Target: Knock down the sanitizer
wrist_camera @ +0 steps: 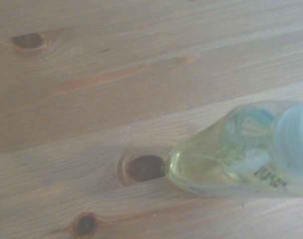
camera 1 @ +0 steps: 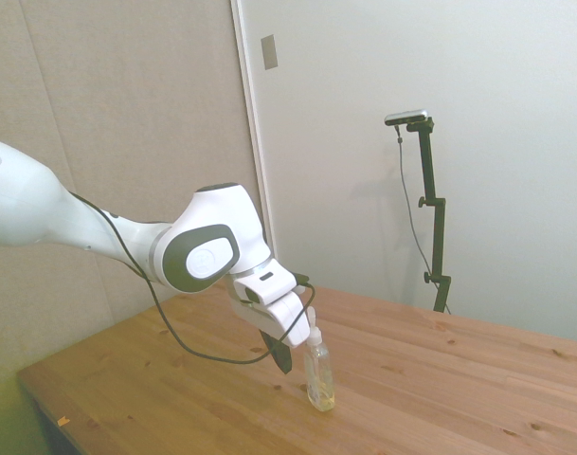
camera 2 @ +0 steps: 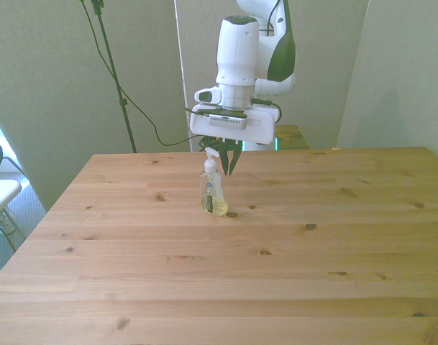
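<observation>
The sanitizer is a slim clear bottle with yellowish liquid and a white pump top. It stands upright on the wooden table, near the far middle in the front view, where the sanitizer rests beside a dark knot. My gripper hangs tilted right next to the bottle's upper half, its dark fingers together in one wedge. From the front, the gripper sits just behind the pump top, toward the front view's right. The wrist view shows the sanitizer close up, at the side of the picture.
The table's left edge in the front view borders a white object on the floor side. A black cable droops from the arm over the tabletop.
</observation>
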`<state>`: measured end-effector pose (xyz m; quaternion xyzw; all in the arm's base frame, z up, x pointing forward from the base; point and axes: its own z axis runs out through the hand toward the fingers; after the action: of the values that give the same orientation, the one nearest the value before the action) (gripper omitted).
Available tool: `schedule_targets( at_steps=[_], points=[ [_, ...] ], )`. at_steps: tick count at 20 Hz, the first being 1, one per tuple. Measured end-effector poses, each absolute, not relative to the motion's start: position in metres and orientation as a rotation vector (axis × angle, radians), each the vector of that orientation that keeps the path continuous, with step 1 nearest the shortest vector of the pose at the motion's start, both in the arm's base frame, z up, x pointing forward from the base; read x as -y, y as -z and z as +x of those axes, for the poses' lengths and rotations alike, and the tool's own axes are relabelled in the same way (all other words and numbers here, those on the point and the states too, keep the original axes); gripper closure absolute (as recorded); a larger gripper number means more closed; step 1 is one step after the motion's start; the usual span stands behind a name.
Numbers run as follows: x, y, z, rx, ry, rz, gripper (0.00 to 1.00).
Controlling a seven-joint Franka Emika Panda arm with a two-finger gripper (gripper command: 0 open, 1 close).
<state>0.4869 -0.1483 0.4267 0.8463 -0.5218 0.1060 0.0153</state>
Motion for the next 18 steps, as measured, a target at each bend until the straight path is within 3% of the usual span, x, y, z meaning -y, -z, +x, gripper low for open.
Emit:
schedule_targets(
  at_steps=[18],
  points=[
    [0.214,-0.433,0.59,1.768,-0.418,2.516,1.0]
  ],
)
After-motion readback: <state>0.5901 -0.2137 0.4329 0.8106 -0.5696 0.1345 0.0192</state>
